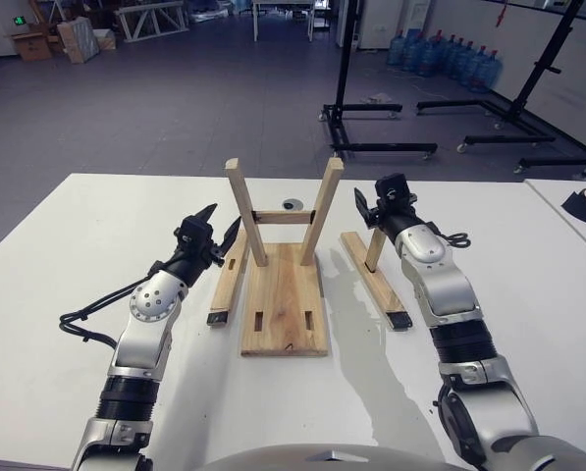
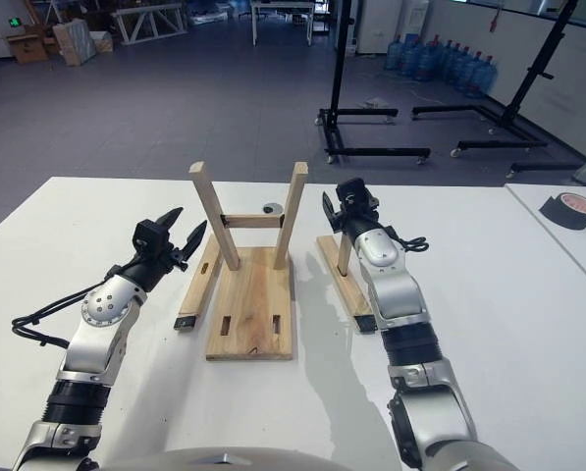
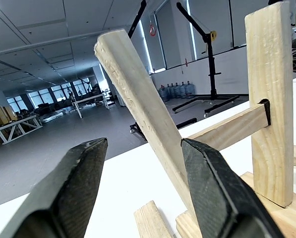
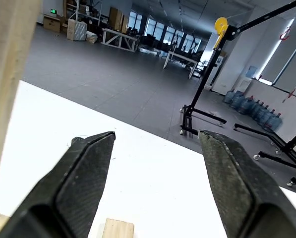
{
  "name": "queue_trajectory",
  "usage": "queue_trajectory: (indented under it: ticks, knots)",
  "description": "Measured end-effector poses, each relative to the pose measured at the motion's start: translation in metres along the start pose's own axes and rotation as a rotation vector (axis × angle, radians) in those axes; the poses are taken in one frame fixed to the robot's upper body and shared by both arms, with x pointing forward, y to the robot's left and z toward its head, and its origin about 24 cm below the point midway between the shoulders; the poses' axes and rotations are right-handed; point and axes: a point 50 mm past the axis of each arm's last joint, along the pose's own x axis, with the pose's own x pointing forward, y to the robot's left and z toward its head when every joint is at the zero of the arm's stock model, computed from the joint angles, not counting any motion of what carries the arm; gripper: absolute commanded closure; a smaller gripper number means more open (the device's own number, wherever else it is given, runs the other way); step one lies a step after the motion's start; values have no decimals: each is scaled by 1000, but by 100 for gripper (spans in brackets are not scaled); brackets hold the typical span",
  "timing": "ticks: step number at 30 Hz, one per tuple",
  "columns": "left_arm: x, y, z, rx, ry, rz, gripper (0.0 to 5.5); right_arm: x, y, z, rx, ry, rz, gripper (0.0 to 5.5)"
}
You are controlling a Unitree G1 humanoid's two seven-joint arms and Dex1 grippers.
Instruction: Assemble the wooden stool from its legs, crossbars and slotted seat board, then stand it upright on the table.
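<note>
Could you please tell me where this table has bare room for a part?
Bare: the table outside the left gripper, beyond the right gripper, and the near strip before the seat board. Crowded: the middle, where loose legs flank it.

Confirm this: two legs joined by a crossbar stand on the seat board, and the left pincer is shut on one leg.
No: the left pincer is open, holding nothing, as the left wrist view shows. Legs, crossbar and seat board are as stated.
</note>
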Motion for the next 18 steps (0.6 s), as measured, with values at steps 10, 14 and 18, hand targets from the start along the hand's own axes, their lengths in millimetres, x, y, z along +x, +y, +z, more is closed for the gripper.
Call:
queue_trajectory:
  ticks: [10,14,18]
  knots:
    - [0,0,0,0,-5,2,282,-6,-10,18,138,-95,24,240]
    - [-2,0,-2,-3,-1,12,282,-17,-28,41,177,-217,7,240]
    - [-8,-2,-5,-10,12,25,282,-35,-49,40,207,-266,-35,240]
